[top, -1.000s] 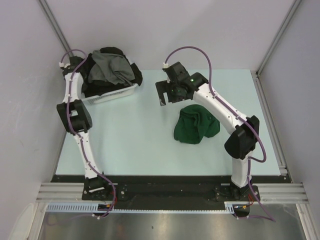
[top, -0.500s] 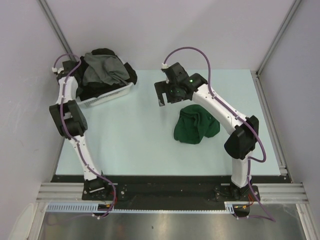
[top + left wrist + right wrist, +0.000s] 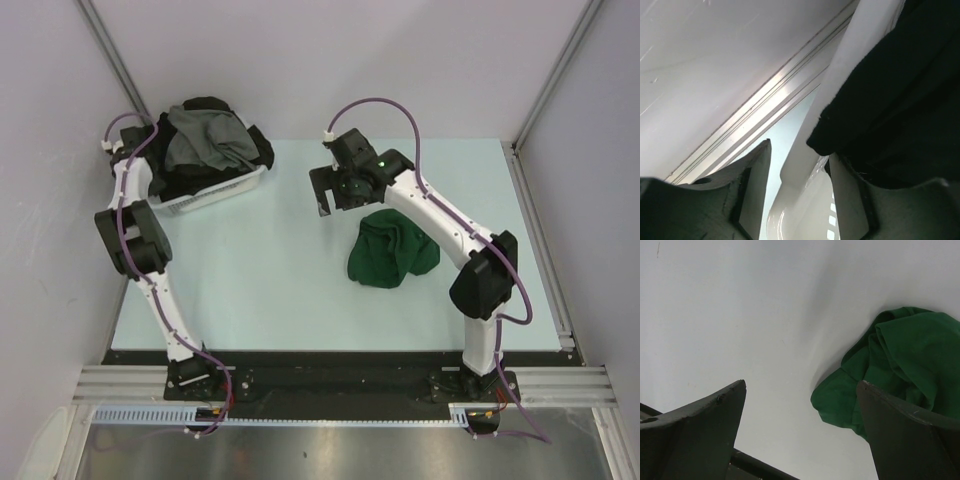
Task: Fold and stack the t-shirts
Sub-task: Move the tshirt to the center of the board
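Nothing is folded or stacked yet. Dark green t-shirt (image 3: 392, 250) lies crumpled on the table (image 3: 270, 280), about 3 o'clock of centre. Its long axis runs roughly 8 to 2 o'clock; can't tell where the collar points. Grey t-shirt (image 3: 205, 140) and black t-shirts (image 3: 262, 148) are heaped in the white basket (image 3: 215, 192) at 10 o'clock. Left gripper (image 3: 800, 185) has jaws apart astride the basket rim. Right gripper (image 3: 800, 425) is wide apart and empty, at 11 o'clock of the green shirt.

A pale mint-green table (image 3: 270, 290) carries two things. A white plastic basket (image 3: 222, 192) sits at its far left corner, askew to the table's edges. A dark green t-shirt (image 3: 392, 250) lies crumpled in a loose heap well to the right of the basket and nearer the front edge.
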`<state>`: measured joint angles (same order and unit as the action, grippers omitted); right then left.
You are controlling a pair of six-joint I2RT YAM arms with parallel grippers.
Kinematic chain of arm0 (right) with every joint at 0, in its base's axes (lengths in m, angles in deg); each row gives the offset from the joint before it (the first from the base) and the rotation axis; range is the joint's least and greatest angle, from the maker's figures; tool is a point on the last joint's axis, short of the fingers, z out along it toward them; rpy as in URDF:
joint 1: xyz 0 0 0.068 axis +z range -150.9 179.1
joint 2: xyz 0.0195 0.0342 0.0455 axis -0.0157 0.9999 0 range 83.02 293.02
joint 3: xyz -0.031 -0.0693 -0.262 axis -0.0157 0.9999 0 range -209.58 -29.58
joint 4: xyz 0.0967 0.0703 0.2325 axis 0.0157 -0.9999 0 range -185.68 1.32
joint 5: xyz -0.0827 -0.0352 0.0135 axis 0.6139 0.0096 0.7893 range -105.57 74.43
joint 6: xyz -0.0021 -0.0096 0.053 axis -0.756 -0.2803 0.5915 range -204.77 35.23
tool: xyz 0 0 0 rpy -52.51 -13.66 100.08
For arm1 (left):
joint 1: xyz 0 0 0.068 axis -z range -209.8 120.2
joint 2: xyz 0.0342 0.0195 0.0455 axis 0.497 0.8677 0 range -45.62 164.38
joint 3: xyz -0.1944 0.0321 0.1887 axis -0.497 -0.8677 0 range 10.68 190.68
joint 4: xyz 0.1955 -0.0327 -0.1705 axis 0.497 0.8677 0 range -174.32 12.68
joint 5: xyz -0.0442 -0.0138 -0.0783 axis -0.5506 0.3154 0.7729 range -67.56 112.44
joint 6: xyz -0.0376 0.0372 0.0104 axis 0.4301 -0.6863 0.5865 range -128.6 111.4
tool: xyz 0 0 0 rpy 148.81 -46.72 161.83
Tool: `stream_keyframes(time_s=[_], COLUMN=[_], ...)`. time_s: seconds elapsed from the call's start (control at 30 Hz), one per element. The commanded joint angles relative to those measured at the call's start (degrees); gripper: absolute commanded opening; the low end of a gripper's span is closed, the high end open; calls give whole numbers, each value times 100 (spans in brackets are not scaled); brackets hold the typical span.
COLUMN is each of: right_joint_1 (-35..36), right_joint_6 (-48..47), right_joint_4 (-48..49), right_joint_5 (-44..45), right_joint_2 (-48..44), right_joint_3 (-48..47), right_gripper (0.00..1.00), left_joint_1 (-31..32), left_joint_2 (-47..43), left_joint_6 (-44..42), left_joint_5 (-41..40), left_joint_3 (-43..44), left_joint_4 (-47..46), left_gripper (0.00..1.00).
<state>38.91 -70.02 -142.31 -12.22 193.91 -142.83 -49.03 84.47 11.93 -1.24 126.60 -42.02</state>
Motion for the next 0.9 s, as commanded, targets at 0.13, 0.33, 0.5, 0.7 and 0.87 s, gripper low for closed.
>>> stream_keyframes(time_s=[0.13,0.33,0.5,0.7,0.87], right_joint_1=[35,70,97,115,106], right_joint_6=[-51,46,81,99,90], right_joint_4=[98,256,388,485,599], right_joint_5=[-45,-133,-221,-274,-458], right_joint_2=[-410,-419,-384,-349,-323], right_joint_3=[189,321,304,242,146], right_gripper=[98,98,98,99,99], left_joint_1=[-134,-47,243,586,701], left_joint_2=[-192,-676,-1553,-2827,-3884], left_joint_6=[-58,-164,-286,-498,-437], left_joint_5=[302,619,760,593,330], left_joint_3=[344,406,-426,-1834,-3764], left_joint_4=[-301,-407,-670,-1005,-1172], left_gripper=[57,58,59,59,58])
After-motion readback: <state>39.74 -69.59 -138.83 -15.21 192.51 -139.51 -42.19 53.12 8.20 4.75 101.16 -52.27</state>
